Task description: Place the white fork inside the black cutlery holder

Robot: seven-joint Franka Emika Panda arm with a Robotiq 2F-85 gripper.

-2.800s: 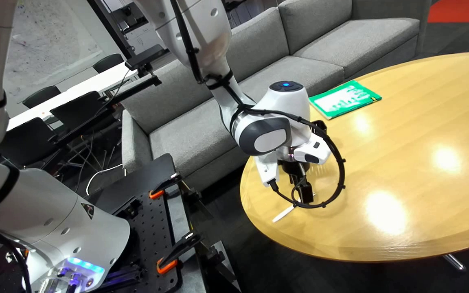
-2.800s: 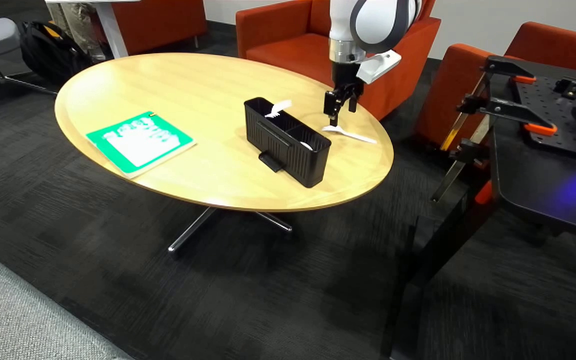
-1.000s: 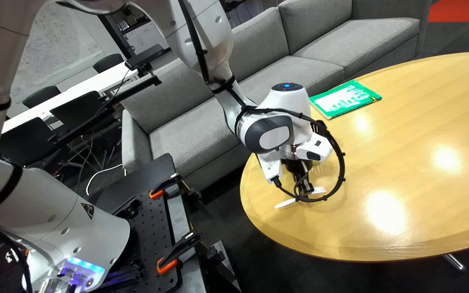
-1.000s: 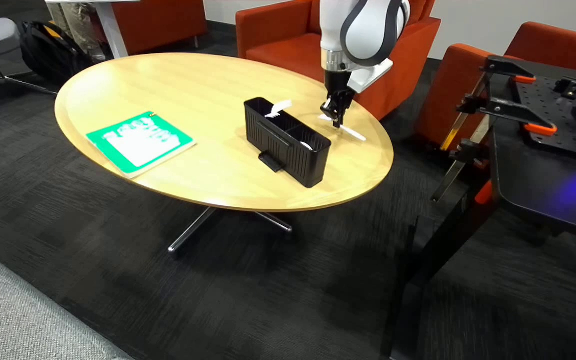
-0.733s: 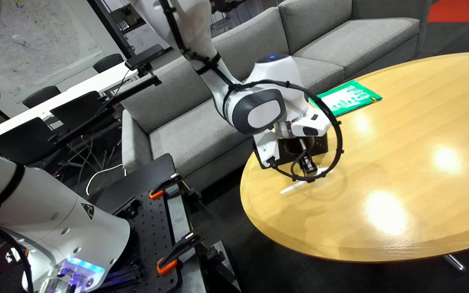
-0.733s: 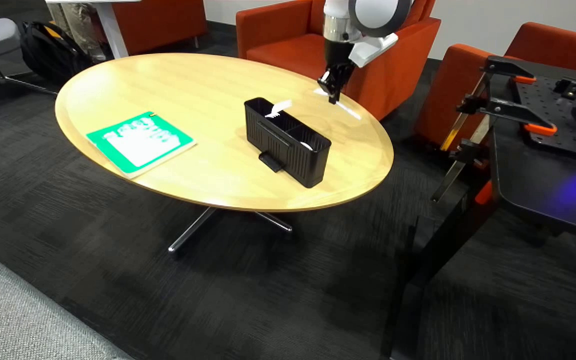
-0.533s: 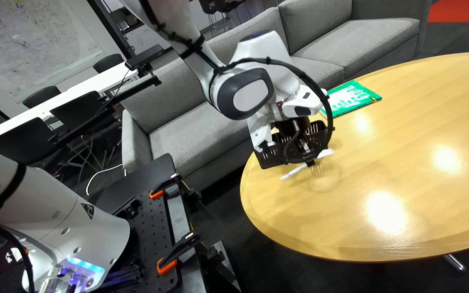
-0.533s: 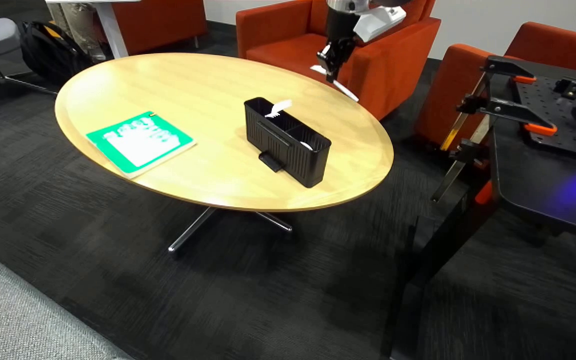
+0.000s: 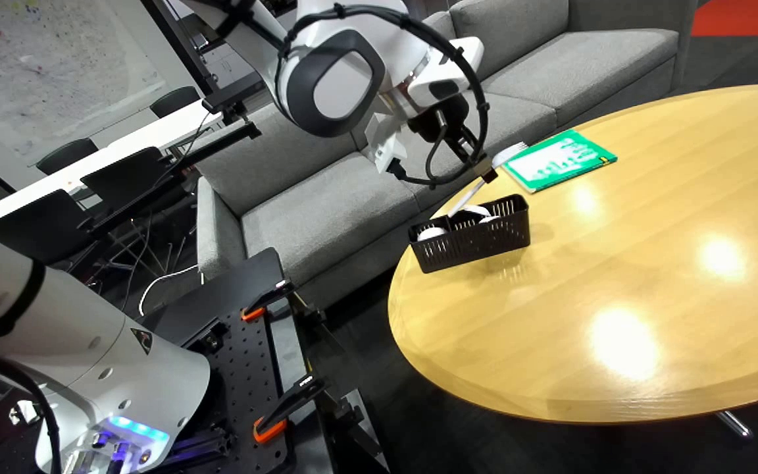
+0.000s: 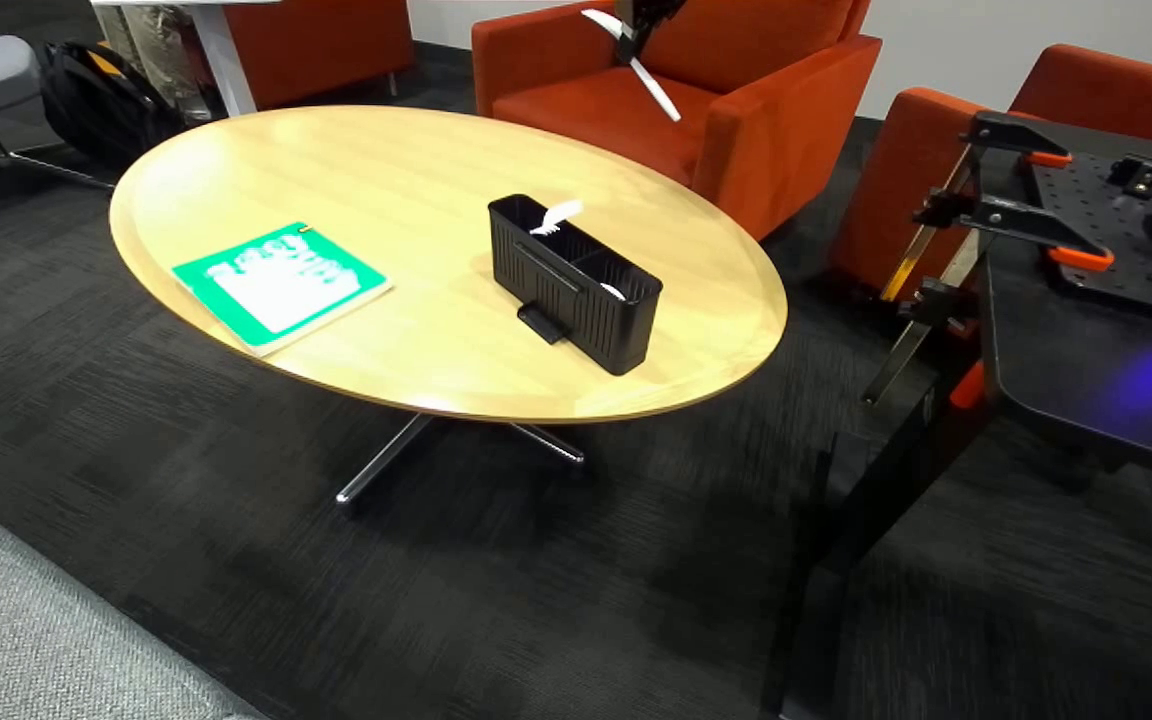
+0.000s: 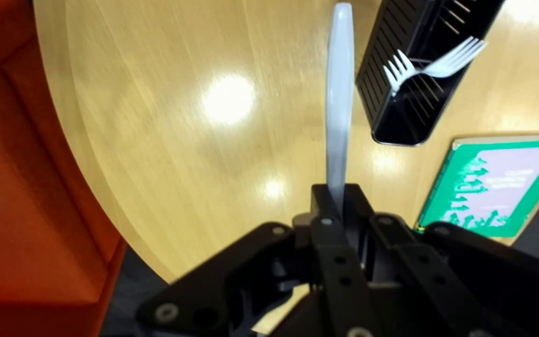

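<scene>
Wrist view: your gripper (image 11: 338,200) has the white fork (image 11: 339,93) pinched tight, its handle reaching out ahead above the table (image 11: 157,117). To the right of that handle stands the black cutlery holder (image 11: 386,42), two other white forks (image 11: 452,63) showing their tines at its top. In an exterior view you hold the fork (image 10: 654,90) up in the air, apart from the holder on its far side, tilted with the handle end lower, a red armchair (image 10: 786,130) beyond. A green book (image 10: 281,280) lies left of the holder.
</scene>
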